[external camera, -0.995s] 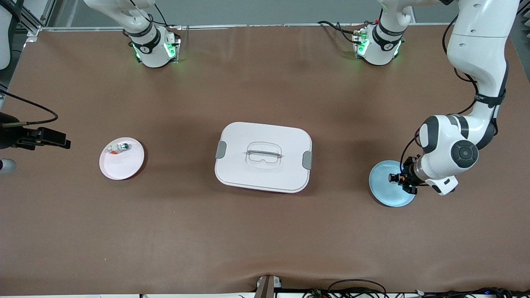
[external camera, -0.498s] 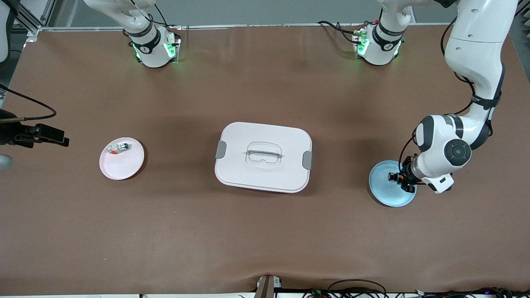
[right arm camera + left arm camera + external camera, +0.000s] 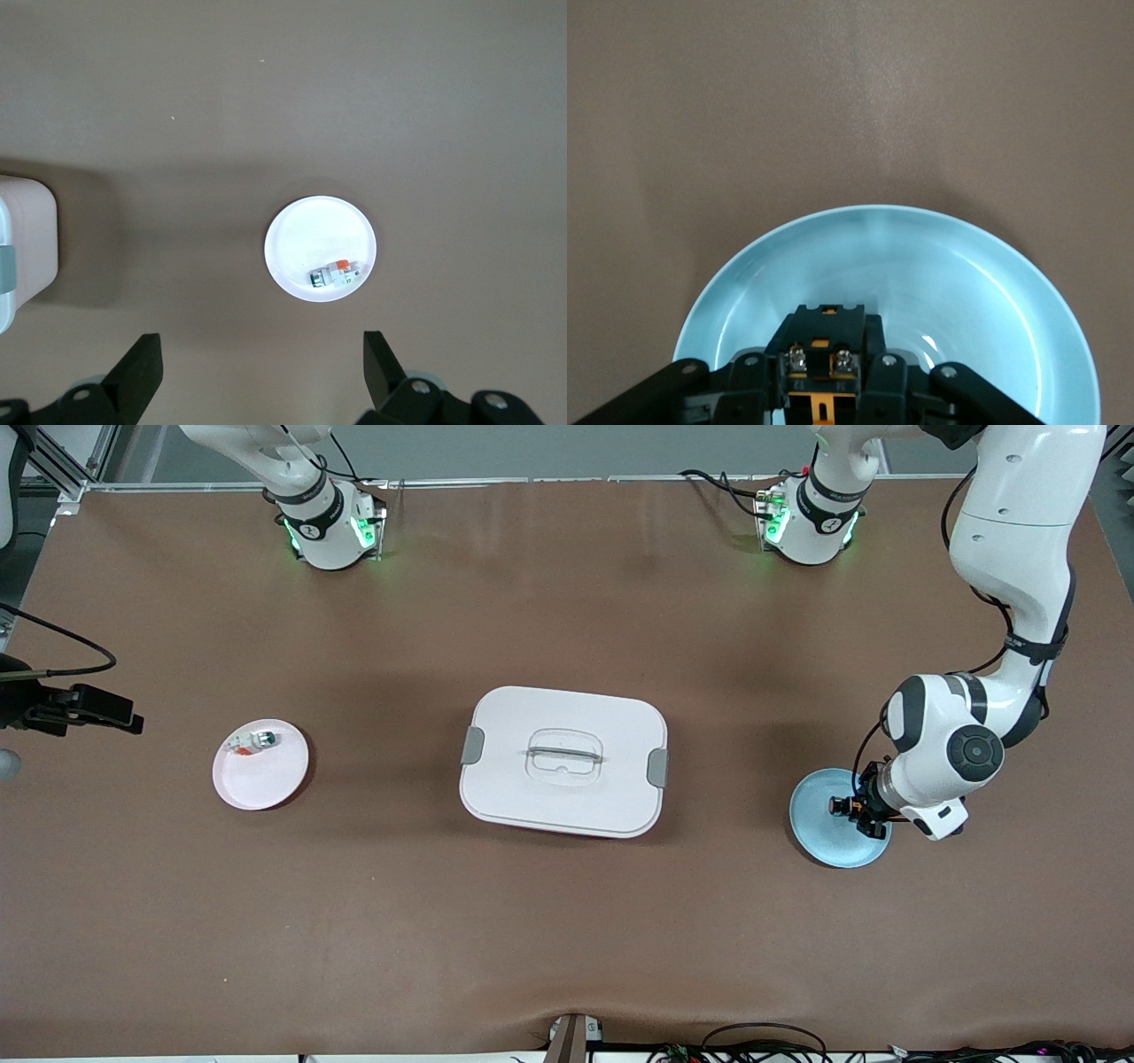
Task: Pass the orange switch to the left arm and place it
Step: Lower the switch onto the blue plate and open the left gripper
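Note:
The orange switch (image 3: pixel 828 350), black with orange parts, sits between the fingers of my left gripper (image 3: pixel 828 372), which is shut on it low over a blue plate (image 3: pixel 966 283). From the front, that gripper (image 3: pixel 871 817) lies under the left arm's wrist at the blue plate's (image 3: pixel 824 834) edge, and the switch itself is partly visible. The white box (image 3: pixel 563 760) stands mid-table between the two plates. My right gripper (image 3: pixel 263 359) hangs open and empty, high over the table beside a pink plate (image 3: pixel 306 232).
The pink plate (image 3: pixel 261 779) toward the right arm's end holds a small white-and-green part with a red bit (image 3: pixel 252 741). A corner of the box (image 3: pixel 22 252) shows in the right wrist view. Cables lie along the table's front edge.
The left arm's wrist has shifted slightly over the blue plate, still holding the switch. The right hand has drifted a little toward the robots' bases.

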You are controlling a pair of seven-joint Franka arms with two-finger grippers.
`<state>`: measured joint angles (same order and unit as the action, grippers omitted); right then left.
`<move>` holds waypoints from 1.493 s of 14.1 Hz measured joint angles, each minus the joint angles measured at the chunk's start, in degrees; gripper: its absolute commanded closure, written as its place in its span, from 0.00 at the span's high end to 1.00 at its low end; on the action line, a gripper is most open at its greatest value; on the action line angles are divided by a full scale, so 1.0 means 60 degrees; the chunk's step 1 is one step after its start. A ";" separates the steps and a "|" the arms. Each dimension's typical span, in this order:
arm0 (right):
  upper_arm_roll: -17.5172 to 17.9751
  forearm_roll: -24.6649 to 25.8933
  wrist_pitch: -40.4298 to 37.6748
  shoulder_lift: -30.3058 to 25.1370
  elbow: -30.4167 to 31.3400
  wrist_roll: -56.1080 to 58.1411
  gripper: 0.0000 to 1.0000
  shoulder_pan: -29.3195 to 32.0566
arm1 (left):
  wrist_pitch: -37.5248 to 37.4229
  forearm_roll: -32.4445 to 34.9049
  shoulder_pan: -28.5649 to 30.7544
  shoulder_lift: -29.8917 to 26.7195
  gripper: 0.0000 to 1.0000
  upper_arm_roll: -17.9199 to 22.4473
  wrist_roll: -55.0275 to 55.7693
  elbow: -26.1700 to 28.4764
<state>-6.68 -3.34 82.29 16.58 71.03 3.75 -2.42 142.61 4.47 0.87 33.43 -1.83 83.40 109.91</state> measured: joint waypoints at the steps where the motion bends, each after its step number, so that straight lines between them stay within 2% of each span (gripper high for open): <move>1: -0.0011 0.0077 0.0000 -0.0003 0.0018 0.0000 1.00 0.0009 | 0.0009 0.0000 0.0009 0.0010 0.00 0.0000 0.0000 0.0000; 3: -0.0022 0.0179 -0.0002 -0.0034 0.0043 0.0000 1.00 0.0013 | 0.0010 0.0000 0.0019 0.0013 0.03 0.0000 0.0000 0.0000; 4: -0.0022 0.0187 0.0009 -0.0089 0.0101 0.0000 1.00 0.0013 | 0.0011 0.0000 0.0021 0.0013 0.11 0.0000 0.0000 0.0000; 5: -0.0022 0.0188 0.0084 -0.0200 0.0243 -0.0001 1.00 0.0013 | 0.0013 0.0000 0.0022 0.0013 0.29 0.0000 0.0000 0.0000; 6: -0.0022 0.0188 0.0249 -0.0358 0.0469 -0.0001 1.00 0.0013 | 0.0018 0.0001 0.0022 0.0013 0.73 0.0000 -0.0005 0.0000; 7: -0.0022 0.0188 0.0456 -0.0559 0.0760 -0.0002 1.00 0.0013 | 0.0021 0.0007 0.0022 0.0014 1.00 0.0000 -0.0047 0.0000; 10: -0.0020 0.0182 0.0761 -0.1102 0.1409 -0.0004 1.00 0.0013 | 0.0023 0.0011 0.0024 0.0019 1.00 0.0000 -0.0192 0.0000; 21: 0.0012 0.0113 0.0690 -0.2210 0.2155 -0.0200 1.00 0.0004 | 0.0083 0.0011 0.0010 -0.0014 1.00 -0.0024 -0.0199 -0.0171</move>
<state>-6.60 -2.66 86.43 3.32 83.96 2.55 -2.39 143.11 4.53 0.93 33.35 -1.98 82.20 108.89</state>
